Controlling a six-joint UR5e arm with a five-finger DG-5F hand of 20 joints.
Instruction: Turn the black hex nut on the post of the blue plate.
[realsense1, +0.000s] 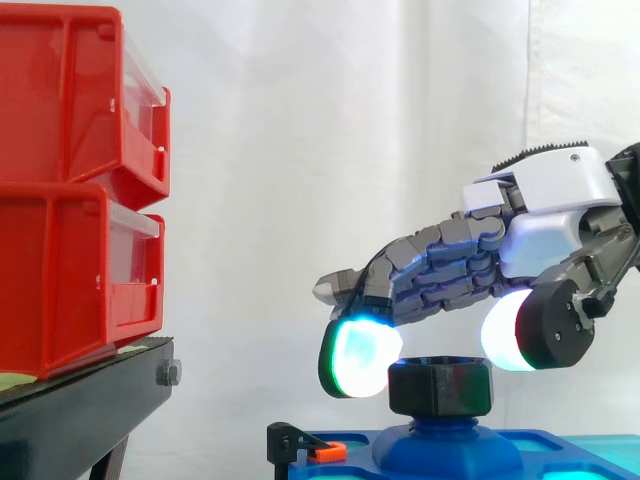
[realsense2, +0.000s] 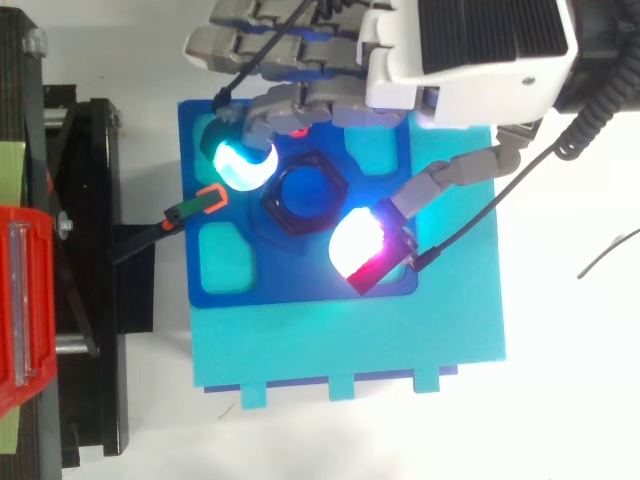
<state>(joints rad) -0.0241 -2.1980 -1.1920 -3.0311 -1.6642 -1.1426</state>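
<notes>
Two risks from here, both about grip.

Status: hand is closed on the black hex nut, mid-frame in the top view. The cyan pad sits at the nut's upper left and the thumb pad at its lower right. The nut is on the post of the blue plate, bottom centre of the side view.

1. Slip. In the side view both pads sit high on the nut, and the thumb pad is mostly above its top rim. With a bite that shallow, I'd expect the pads to ride up and off once torque comes on, so the nut won't turn.
2. Offset pinch. The pads aren't squarely opposite each other in the top view, and contact looks closer to the corners than the flats. That could make the hand roll around the nut rather than drive it. I can't confirm this from here.

Minor: a small clamp with an orange tab sits just left of the cyan pad. A wide sweep that way could clip it.

Containers:
- The upper red bin is stacked on the lower red bin, upper left of the side view, on the black stand. I can't make out their contents.
- The plate's pockets show only a bare cyan floor where visible.
- The plate rests on a cyan board.
</notes>
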